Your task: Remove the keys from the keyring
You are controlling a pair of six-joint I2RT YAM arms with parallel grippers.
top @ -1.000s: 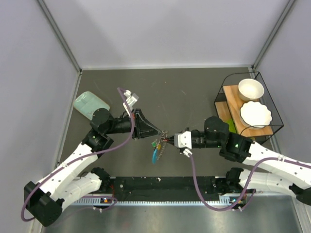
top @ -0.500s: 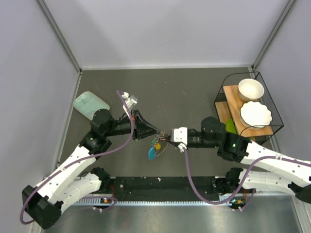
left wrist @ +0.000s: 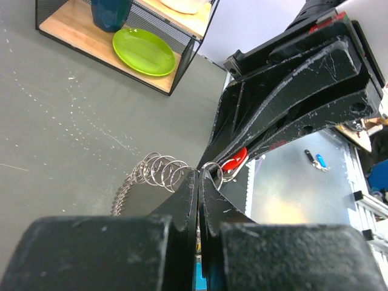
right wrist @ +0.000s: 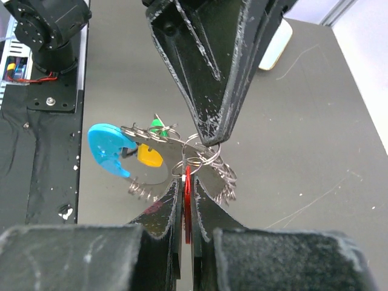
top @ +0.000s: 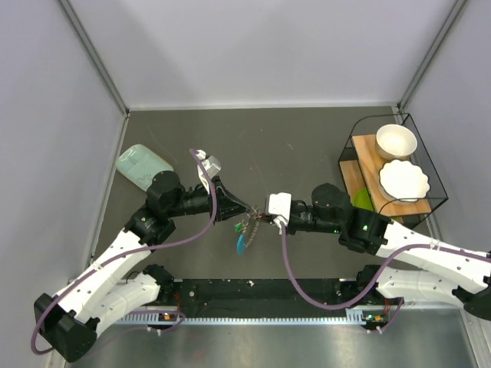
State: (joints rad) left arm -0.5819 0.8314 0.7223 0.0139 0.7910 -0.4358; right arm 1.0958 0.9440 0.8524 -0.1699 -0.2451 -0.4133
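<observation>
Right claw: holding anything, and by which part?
Right claw pinches the red key by its head; left claw grips a small metal ring beside it.

So the desk (top: 307, 146) is a dark grey, scuffed top with pale walls on three sides. Far left, right by the wall, there's a flat mint-green box (top: 142, 167) lying at an angle. Over on the right is a black wire rack (top: 420, 127) with wooden shelves. The top shelf has a white bowl (top: 396, 141) at the far end and a white scalloped plate (top: 403, 181) just nearer. The lower shelf has a lime-green plate (left wrist: 144, 52) beside a dark blue cup (left wrist: 110, 12).
</observation>
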